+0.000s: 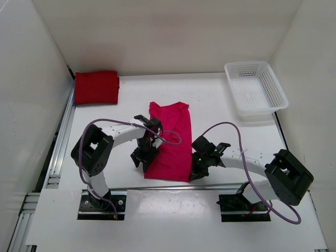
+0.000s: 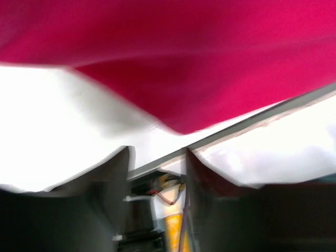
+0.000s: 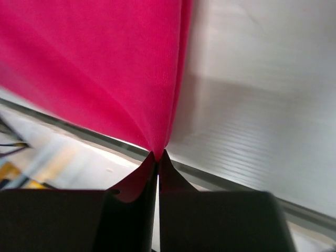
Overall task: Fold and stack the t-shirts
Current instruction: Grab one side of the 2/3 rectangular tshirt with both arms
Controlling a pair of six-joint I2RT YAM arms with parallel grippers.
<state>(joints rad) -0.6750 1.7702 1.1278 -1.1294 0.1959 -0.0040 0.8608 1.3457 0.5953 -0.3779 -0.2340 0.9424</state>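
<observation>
Pink ribbed cloth, the pink shirt (image 1: 170, 139) lies as a long flat strip at the bench's near edge. The right gripper (image 3: 158, 154) pinches its corner into a point. The left gripper (image 2: 157, 152), blurred, gapes empty. A folded red shirt (image 1: 96, 87) sits in the far-left corner.

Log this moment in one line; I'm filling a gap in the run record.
pink shirt mid-table, part-folded | right gripper shut on its edge | left gripper open | red shirt folded

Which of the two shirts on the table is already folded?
The red shirt in the far left corner, a compact rectangle. The pink shirt lies long, its near corner pinched by the right claw.
</observation>
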